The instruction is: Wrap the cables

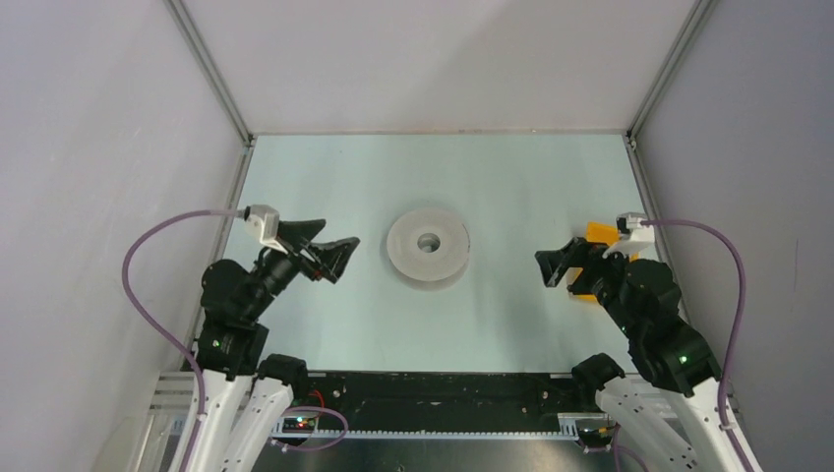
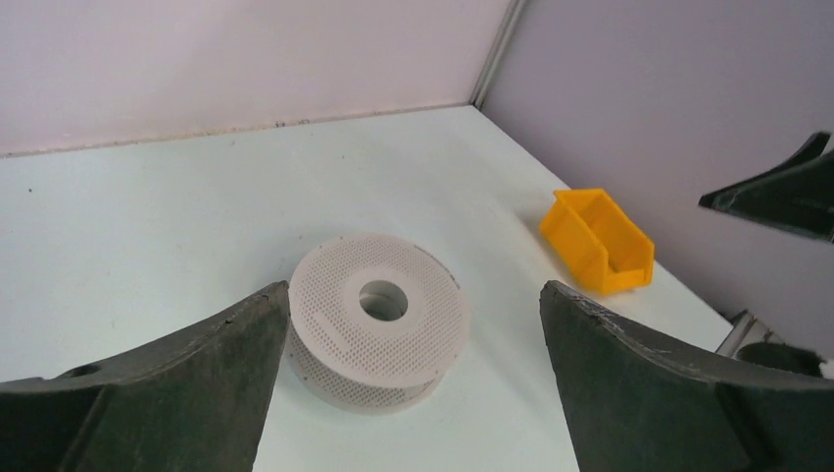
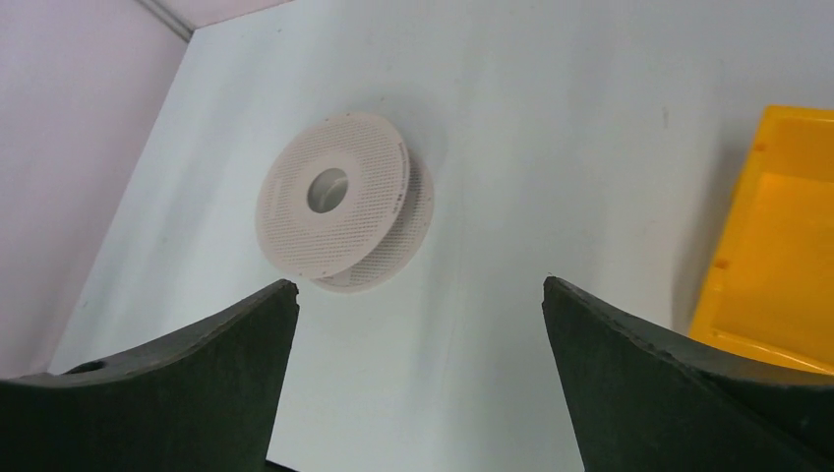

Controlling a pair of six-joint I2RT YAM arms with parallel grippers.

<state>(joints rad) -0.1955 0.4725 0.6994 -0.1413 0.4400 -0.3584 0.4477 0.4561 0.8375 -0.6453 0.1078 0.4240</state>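
A white perforated plastic spool [image 1: 429, 262] lies flat in the middle of the table. It also shows in the left wrist view [image 2: 418, 339] and the right wrist view [image 3: 372, 211]. I see no thin red-brown wire in any view, on the spool or on the table. My left gripper [image 1: 336, 240] is open and empty, left of the spool and apart from it; the left wrist view [image 2: 414, 287] shows its jaws wide apart. My right gripper [image 1: 554, 258] is open and empty, right of the spool, with its jaws wide apart in the right wrist view [image 3: 420, 283].
A yellow plastic bin [image 1: 597, 234] stands at the right edge of the table behind my right gripper; it also shows in the left wrist view [image 2: 597, 241] and the right wrist view [image 3: 777, 236]. Grey walls enclose the table on three sides.
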